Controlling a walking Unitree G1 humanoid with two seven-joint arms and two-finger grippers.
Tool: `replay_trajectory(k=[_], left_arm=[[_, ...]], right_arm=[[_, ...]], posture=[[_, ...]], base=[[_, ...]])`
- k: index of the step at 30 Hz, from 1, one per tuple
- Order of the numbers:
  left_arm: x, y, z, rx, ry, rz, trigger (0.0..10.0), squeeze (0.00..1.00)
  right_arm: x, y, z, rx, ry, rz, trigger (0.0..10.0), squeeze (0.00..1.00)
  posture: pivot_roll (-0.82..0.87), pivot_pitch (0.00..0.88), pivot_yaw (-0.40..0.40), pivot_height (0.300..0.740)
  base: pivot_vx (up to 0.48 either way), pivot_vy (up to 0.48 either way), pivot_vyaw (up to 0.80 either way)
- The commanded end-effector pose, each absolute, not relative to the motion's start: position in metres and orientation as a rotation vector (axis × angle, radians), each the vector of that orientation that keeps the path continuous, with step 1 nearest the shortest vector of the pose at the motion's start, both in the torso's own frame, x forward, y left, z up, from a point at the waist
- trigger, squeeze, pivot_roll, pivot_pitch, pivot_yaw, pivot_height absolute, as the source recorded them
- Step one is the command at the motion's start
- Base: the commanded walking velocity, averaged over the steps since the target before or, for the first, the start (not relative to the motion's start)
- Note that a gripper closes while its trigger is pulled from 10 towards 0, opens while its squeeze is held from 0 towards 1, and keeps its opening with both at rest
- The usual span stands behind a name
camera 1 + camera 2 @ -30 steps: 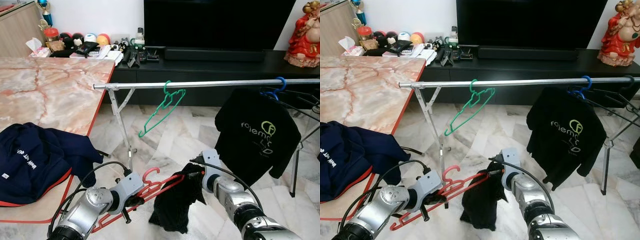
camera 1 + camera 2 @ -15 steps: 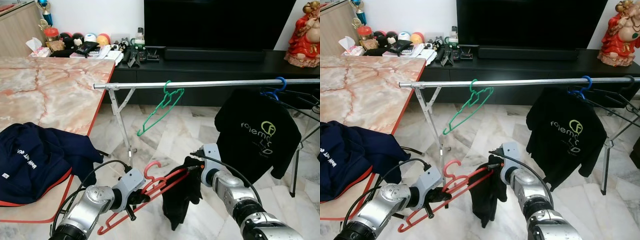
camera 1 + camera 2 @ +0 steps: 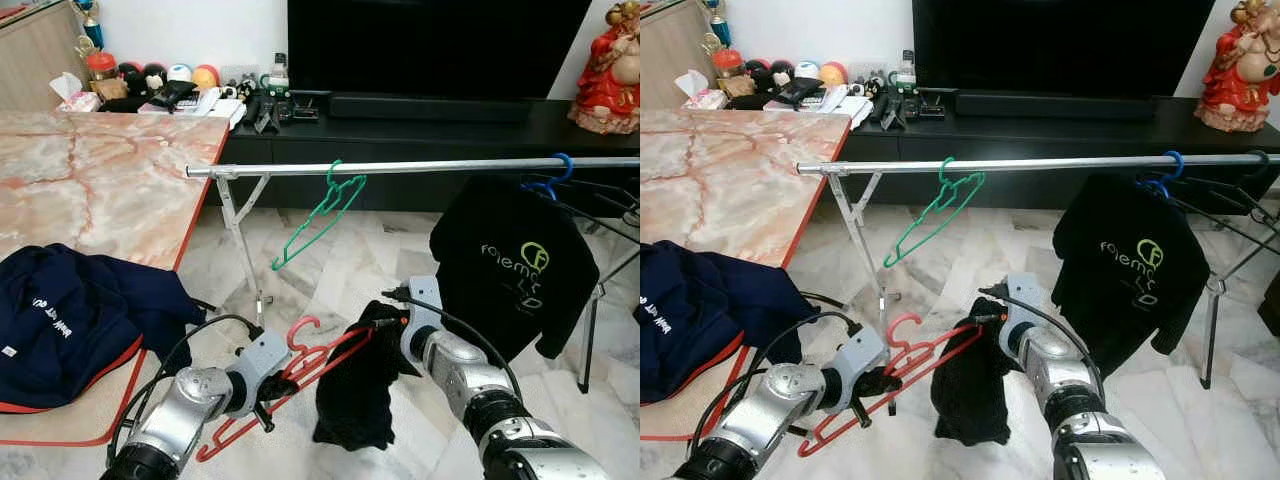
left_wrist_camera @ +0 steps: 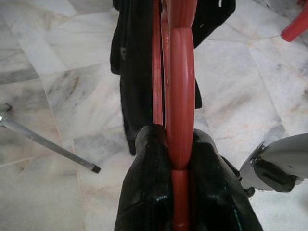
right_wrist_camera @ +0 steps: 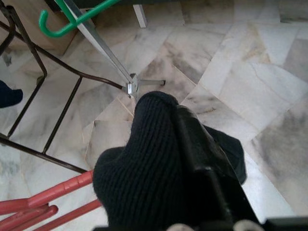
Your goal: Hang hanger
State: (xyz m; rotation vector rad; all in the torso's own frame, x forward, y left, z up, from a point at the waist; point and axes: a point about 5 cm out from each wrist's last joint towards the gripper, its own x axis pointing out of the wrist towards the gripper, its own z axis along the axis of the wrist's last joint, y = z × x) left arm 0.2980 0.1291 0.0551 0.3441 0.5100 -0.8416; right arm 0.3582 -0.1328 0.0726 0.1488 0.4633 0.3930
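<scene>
Marble floor below rail (image 3: pixel 420 167): left gripper (image 3: pixel 268 385) clamps stiff light red hanger (image 3: pixel 310 365), right gripper (image 3: pixel 392 325) pinches limp cloth (image 3: pixel 355 395); better held near hook.

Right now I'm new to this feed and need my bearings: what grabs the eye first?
Low in the foreground, the left claw and right claw hold a red hanger with a black garment draped over it. Behind them runs a silver rail carrying an empty green hanger and a black T-shirt.

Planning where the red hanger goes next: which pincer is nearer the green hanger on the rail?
Right. The right pincer sits below the green hanger, gripping the black garment; the left pincer is lower and further left, clamped on the red hanger.
</scene>
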Motion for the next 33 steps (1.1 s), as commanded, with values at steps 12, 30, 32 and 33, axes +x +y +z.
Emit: replay_trajectory(k=[12, 30, 32, 33], left_arm=[[0.296, 0.129, 0.057, 0.284, 0.493, -0.879, 10.0, 0.00], [0.303, 0.120, 0.071, 0.116, 0.390, -0.890, 10.0, 0.00], [0.302, 0.118, 0.070, 0.102, 0.392, -0.904, 10.0, 0.00], [0.300, 0.117, 0.070, 0.087, 0.394, -0.923, 10.0, 0.00]], right_arm=[[0.362, -0.131, 0.083, 0.108, 0.423, 0.452, 10.0, 0.00], [0.369, -0.124, 0.110, 0.100, 0.316, 0.564, 10.0, 0.00], [0.369, -0.123, 0.113, 0.108, 0.307, 0.571, 10.0, 0.00], [0.369, -0.123, 0.115, 0.115, 0.299, 0.576, 10.0, 0.00]], posture=[[0.05, 0.053, -0.023, 0.740], [0.03, 0.056, -0.022, 0.740], [0.03, 0.057, -0.023, 0.740], [0.03, 0.058, -0.022, 0.740]], base=[[0.000, 0.000, 0.00], [0.000, 0.000, 0.00], [0.000, 0.000, 0.00], [0.000, 0.000, 0.00]])
